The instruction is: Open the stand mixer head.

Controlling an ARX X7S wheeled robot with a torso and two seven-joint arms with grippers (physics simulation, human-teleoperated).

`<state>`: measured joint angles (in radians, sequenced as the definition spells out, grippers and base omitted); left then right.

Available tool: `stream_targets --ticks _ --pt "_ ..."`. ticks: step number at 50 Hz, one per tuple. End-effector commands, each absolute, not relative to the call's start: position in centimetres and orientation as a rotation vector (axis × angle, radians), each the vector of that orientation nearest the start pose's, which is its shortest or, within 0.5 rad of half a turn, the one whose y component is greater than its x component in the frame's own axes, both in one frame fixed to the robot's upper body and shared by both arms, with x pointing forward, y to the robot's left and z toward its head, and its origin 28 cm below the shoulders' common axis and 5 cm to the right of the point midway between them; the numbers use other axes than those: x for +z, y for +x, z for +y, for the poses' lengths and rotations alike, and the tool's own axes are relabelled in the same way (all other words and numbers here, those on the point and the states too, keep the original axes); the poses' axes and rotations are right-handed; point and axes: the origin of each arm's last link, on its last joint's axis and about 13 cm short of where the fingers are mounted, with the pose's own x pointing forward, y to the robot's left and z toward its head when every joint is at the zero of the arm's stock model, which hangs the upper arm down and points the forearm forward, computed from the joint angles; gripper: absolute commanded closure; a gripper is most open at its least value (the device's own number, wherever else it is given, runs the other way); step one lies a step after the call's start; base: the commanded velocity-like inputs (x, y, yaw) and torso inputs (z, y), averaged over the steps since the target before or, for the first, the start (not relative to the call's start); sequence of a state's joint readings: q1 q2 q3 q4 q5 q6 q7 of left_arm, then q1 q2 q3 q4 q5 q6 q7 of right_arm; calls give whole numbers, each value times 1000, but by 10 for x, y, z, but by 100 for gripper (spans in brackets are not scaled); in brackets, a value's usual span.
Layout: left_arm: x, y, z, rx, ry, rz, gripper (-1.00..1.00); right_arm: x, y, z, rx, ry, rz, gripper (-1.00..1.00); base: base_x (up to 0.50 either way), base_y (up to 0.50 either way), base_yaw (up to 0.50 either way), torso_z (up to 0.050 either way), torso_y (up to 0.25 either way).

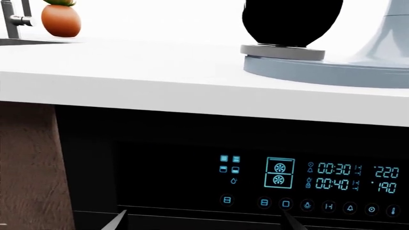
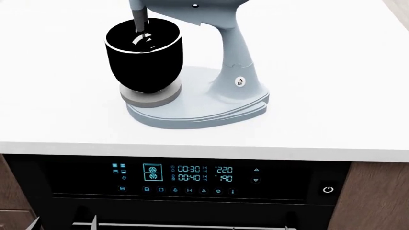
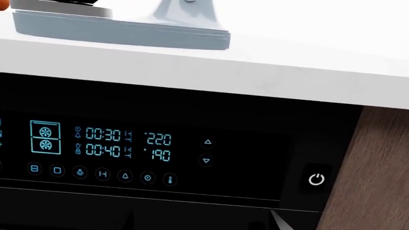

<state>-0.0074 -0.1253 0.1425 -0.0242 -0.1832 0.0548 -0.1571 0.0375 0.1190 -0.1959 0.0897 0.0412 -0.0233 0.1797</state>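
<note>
The stand mixer head is pale blue-grey and cut off by the top edge of the head view. Its dark beater shaft reaches down into the black mixing bowl. The bowl stands on the pale blue base with its neck, on the white counter. My left gripper is open and empty, low in front of the oven panel. My right gripper is also open and empty there. The wrist views show the bowl, base and lower neck, with the base also in the right wrist view.
A black oven control panel with lit blue digits sits under the counter edge, with a power button at its right. Brown wood cabinet fronts flank it. An orange plant pot and a tap stand at the counter's left.
</note>
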Motion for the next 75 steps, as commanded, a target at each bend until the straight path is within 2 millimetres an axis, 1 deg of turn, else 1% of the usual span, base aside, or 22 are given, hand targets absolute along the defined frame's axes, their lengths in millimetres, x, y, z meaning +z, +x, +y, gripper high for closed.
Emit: stream_targets --ticks 1,14,45,58,62,64,68,69,70,71,73,74,75 --pt "12 211 206 22 -58 -27 -100 1 215 -90 9 -83 36 -100 0 0 0 0 0" --pt "12 211 206 25 -57 -27 -100 -1 216 -90 7 -88 47 -100 0 0 0 0 0" --pt "11 211 206 26 -58 -21 -100 2 215 -91 3 -79 52 -100 0 0 0 0 0" --pt "11 211 206 24 -59 -21 -100 0 216 -91 -3 -72 57 -100 500 0 0 0 0" --pt "11 211 206 24 -59 -20 -100 2 216 -90 -4 -71 42 -100 102 0 0 0 0" --pt "11 211 206 26 -62 -22 -100 4 213 -88 10 -44 58 -100 0 0 0 0 0" --pt "11 211 207 39 -66 -16 -100 6 211 -88 -3 -56 74 -100 0 0 0 0 0" --pt "10 212 208 56 -59 -6 -100 7 210 -88 -5 -22 82 -100 0 0 0 0 0" --pt "10 212 208 51 -68 -5 -100 7 210 -88 0 -24 86 -100 0 0 0 0 0" --pt "9 212 208 55 -52 -7 -100 11 208 -88 -16 -24 83 -100 0 0 0 0 0" --pt "9 212 207 45 -77 3 -100 21 204 -87 -7 -3 71 -100 0 0 0 0 0" --pt "9 212 207 36 -127 7 -100 31 202 -85 4 -32 49 -100 0 0 0 0 0" --pt "10 212 207 34 -123 1 -100 35 201 -85 6 -28 40 -100 0 0 0 0 0"
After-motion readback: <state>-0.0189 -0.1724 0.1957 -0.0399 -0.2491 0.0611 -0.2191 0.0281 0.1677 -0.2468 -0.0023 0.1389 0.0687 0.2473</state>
